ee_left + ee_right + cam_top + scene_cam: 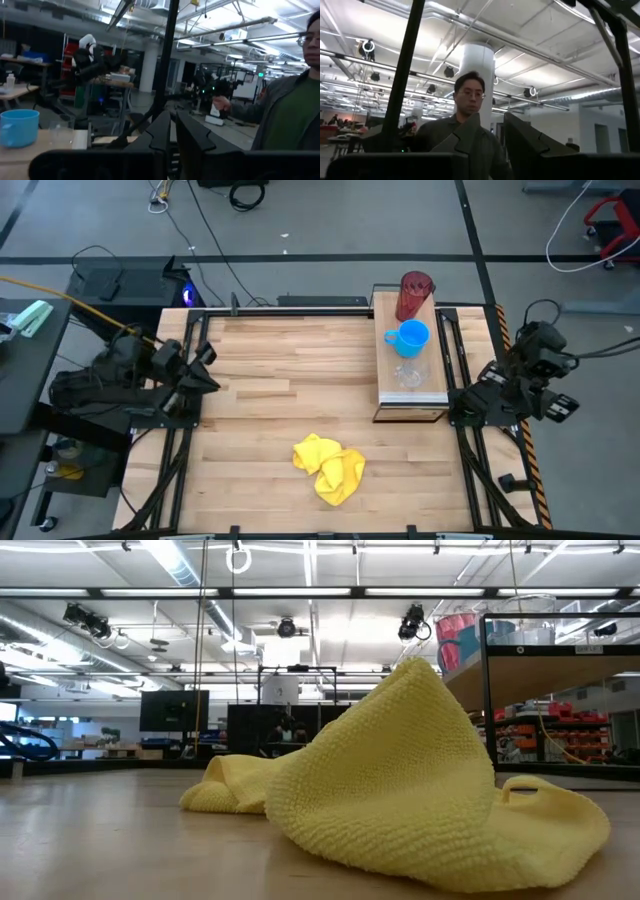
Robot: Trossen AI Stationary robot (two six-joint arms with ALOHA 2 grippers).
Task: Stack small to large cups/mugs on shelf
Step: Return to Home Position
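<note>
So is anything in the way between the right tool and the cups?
Nothing visible. The right tool sits beside the shelf, where the clear cup, blue mug and red tumbler stand. The cloth lies apart on the table. The left tool is across the table.

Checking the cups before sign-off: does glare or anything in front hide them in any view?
High view: even light, clear cup faint against the shelf. Low view: yellow cloth fills the foreground, ceiling lights glare. Left wrist view: blue mug shows, dimly lit.
</note>
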